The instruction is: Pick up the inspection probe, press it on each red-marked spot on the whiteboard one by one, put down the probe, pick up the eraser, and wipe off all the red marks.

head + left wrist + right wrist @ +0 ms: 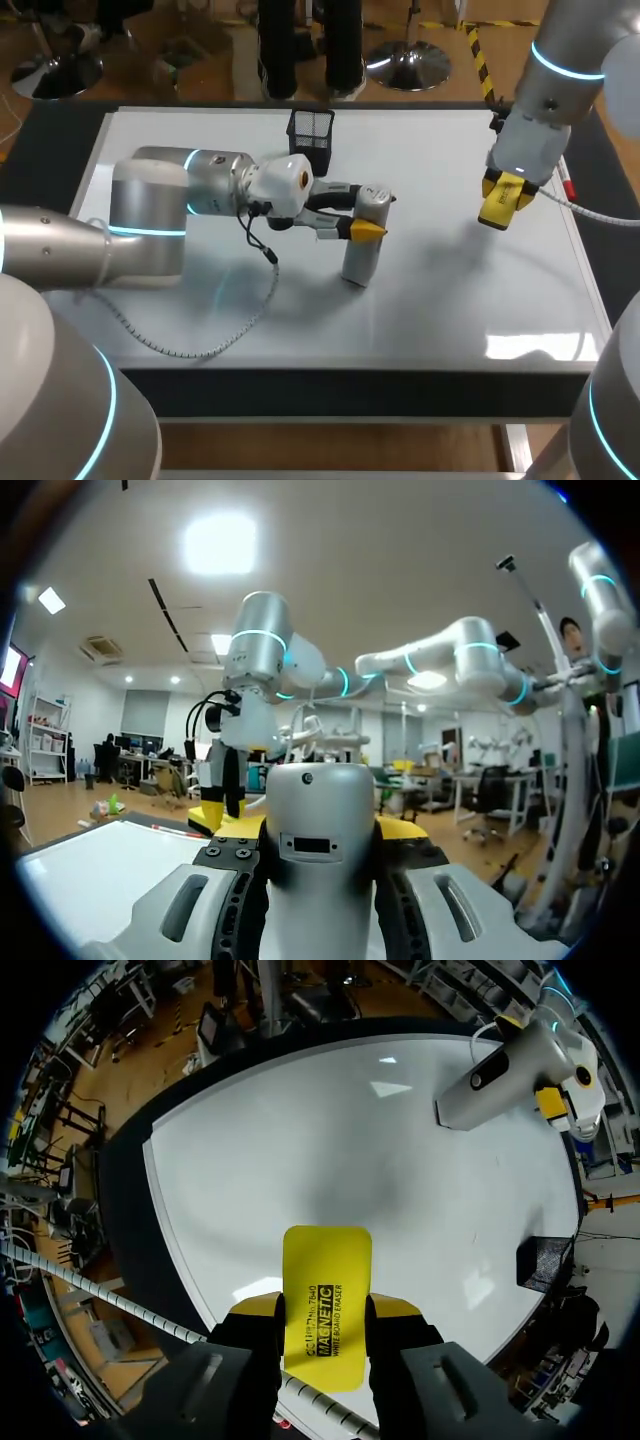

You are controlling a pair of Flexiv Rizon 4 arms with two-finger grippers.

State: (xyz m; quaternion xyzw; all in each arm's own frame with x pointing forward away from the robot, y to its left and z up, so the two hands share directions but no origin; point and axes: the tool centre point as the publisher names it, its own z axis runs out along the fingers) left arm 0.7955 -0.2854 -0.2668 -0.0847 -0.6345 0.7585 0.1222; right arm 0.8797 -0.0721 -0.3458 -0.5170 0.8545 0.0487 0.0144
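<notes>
- Left arm: the forearm lies low and level over the whiteboard, coming in from the left with the wrist horizontal and pointing to the right.
- Left jaws: closed on the inspection probe, with a yellow-tipped finger on either side of its upper half. In the left wrist view the probe fills the gap between the fingers.
- The probe stands upright near the middle of the board. Its lower end looks to be resting on the white surface.
- Right arm: comes down from the far right corner with the wrist aimed downward.
- Right jaws: clamped on the yellow eraser, one finger against each long side. The eraser hangs above the right part of the board, off the surface and well apart from the probe.
- Container: a black mesh cup stands upright at the board's far edge, behind the left wrist. I cannot tell what is in it.
- A slim red pen-like item lies at the board's right edge.
- The whiteboard lies flat on the dark tabletop.
</notes>
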